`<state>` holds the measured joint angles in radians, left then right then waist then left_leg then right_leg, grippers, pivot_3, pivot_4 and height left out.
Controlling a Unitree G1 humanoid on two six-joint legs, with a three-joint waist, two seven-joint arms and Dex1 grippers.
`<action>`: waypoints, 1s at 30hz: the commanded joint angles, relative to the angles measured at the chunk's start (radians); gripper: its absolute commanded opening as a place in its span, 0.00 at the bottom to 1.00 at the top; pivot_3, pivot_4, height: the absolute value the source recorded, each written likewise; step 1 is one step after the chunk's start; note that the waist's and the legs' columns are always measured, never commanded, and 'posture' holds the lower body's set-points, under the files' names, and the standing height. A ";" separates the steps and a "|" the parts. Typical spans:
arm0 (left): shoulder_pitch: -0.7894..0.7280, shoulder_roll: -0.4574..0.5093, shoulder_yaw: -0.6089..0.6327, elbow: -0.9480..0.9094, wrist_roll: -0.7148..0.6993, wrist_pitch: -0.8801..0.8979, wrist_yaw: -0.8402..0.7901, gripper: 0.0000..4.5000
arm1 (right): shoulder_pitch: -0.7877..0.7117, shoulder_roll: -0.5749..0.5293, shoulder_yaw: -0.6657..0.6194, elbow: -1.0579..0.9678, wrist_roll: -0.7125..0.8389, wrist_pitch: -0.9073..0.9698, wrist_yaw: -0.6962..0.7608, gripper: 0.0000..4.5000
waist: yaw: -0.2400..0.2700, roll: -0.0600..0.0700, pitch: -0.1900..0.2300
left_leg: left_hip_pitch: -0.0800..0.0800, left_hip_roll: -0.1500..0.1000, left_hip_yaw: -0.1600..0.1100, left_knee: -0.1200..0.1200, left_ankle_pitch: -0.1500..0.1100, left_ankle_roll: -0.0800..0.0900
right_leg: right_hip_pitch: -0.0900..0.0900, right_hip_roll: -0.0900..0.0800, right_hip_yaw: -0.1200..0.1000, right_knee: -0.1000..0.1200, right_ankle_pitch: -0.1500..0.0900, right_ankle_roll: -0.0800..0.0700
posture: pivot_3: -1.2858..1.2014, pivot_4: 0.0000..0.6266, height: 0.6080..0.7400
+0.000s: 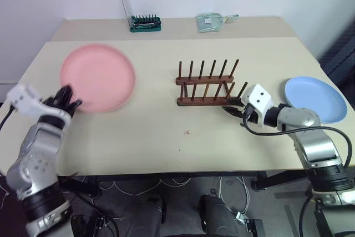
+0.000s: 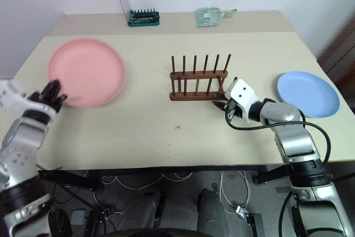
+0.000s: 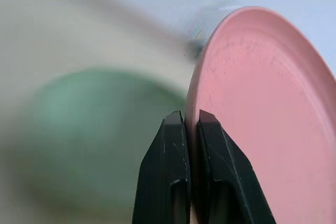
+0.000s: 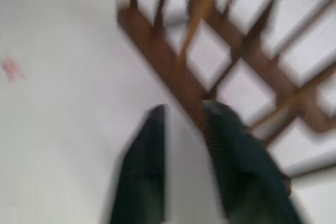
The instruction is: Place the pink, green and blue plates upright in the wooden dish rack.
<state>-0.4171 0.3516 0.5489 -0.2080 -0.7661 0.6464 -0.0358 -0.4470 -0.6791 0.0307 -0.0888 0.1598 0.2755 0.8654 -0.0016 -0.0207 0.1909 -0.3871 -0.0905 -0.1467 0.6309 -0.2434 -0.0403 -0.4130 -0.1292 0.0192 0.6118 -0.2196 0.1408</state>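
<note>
**Pink plate gripped at the left, rack empty, blue plate flat at the right**

On the left of the beige worktop (image 1: 166,142), the left tool (image 1: 69,101) has its two black fingers (image 3: 167,171) pinched tight on the rim of the pink plate (image 1: 99,77). Seen from the head, the grip sits at about 8 o'clock on the plate's edge. In the left wrist view the plate stands on edge between the fingers, its pink face (image 3: 262,119) turned to one side. Beyond it lies a blurred green round shape (image 3: 100,129); it looks like the green plate, though the blur keeps me from being sure.

At the far edge of the worktop, toward 11 o'clock from the rack, stands a green-based tool holder (image 1: 145,23) with a clear lid raised. At about 12 o'clock from the rack lies a small clear packet (image 1: 213,21).

In the middle sits the wooden dish rack (image 1: 206,84), two dark rails with rows of upright pegs, and no plate in it. A small red mark (image 1: 187,132) shows on the worktop at about 7 o'clock from the rack.

The right tool (image 1: 234,106) is at the rack's near right corner, about 4 o'clock from its centre. In the right wrist view its fingers (image 4: 149,166) stand a little apart with nothing between them, one tip right up against the near rail; whether it touches the wood I cannot tell.

At the far right the blue plate (image 1: 315,98) lies flat on the worktop, at 3 o'clock from the rack and well apart from it, just beyond the right forearm.
</note>
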 commanded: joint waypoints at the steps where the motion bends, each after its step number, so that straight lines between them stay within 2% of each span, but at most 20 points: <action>1: -0.196 -0.014 -0.155 0.016 0.109 0.010 0.093 0.00 | -0.122 0.017 0.071 -0.070 -0.119 -0.138 -0.049 0.74 | 0.001 0.000 0.000 | 0.000 0.000 0.000 0.000 0.000 0.000 | 0.000 0.000 0.000 0.000 0.000 0.000 | 0.52 0.24 1.00; 7: -0.392 -0.111 -0.279 0.052 0.180 0.053 0.189 0.00 | -0.279 0.078 0.206 0.016 -0.358 -0.264 -0.172 0.74 | -0.016 -0.001 0.000 | -0.001 0.000 0.002 -0.001 0.002 -0.006 | -0.003 0.001 0.001 0.000 0.001 0.001 | 0.52 0.24 1.00; 10: -0.420 -0.126 -0.294 0.041 0.185 0.079 0.199 0.00 | -0.326 0.099 0.227 0.068 -0.433 -0.308 -0.232 0.74 | -0.014 -0.001 0.001 | -0.007 0.000 0.002 -0.002 0.004 -0.008 | -0.011 0.001 0.001 0.002 0.001 0.000 | 0.52 0.24 1.00; 21: -0.479 -0.187 -0.322 -0.015 0.156 0.163 0.196 0.00 | -0.446 0.155 0.315 0.240 -0.650 -0.472 -0.373 0.74 | -0.013 -0.001 0.001 | -0.006 0.000 0.002 -0.001 0.004 -0.009 | -0.011 0.001 0.002 0.002 0.001 0.000 | 0.52 0.24 1.00; 25: -0.479 -0.201 -0.325 -0.031 0.158 0.173 0.193 0.00 | -0.455 0.155 0.322 0.293 -0.684 -0.513 -0.405 0.74 | -0.012 -0.001 0.001 | -0.006 0.000 0.003 -0.002 0.004 -0.009 | -0.011 0.001 0.003 0.002 0.001 0.000 | 0.52 0.24 1.00; 28: -0.476 -0.208 -0.319 -0.031 0.156 0.179 0.193 0.00 | -0.462 0.156 0.311 0.310 -0.697 -0.532 -0.434 0.55 | -0.014 -0.001 0.001 | -0.006 0.000 0.003 -0.002 0.004 -0.009 | -0.011 0.001 0.003 0.002 0.001 0.000 | 0.52 0.24 1.00; 29: -0.475 -0.211 -0.313 -0.029 0.153 0.178 0.193 0.00 | -0.464 0.157 0.308 0.313 -0.699 -0.536 -0.442 0.47 | -0.015 -0.001 0.001 | -0.006 0.000 0.003 -0.002 0.004 -0.009 | -0.011 0.002 0.003 0.002 0.001 0.000 | 0.52 0.24 1.00; 30: -0.475 -0.213 -0.306 -0.027 0.150 0.179 0.193 0.00 | -0.465 0.156 0.307 0.314 -0.702 -0.539 -0.447 0.33 | -0.016 -0.001 0.001 | -0.006 0.001 0.003 -0.002 0.004 -0.009 | -0.011 0.002 0.003 0.002 0.001 0.000 | 0.52 0.24 1.00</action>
<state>-0.8683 0.1434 0.2301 -0.1938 -0.6000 0.8379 0.1626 -0.8758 -0.5265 0.3632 0.2333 -0.5382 -0.2514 0.4356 -0.0175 -0.0219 0.1918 -0.3931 -0.0898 -0.1440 0.6291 -0.2391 -0.0497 -0.4241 -0.1270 0.0223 0.6140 -0.2183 0.1405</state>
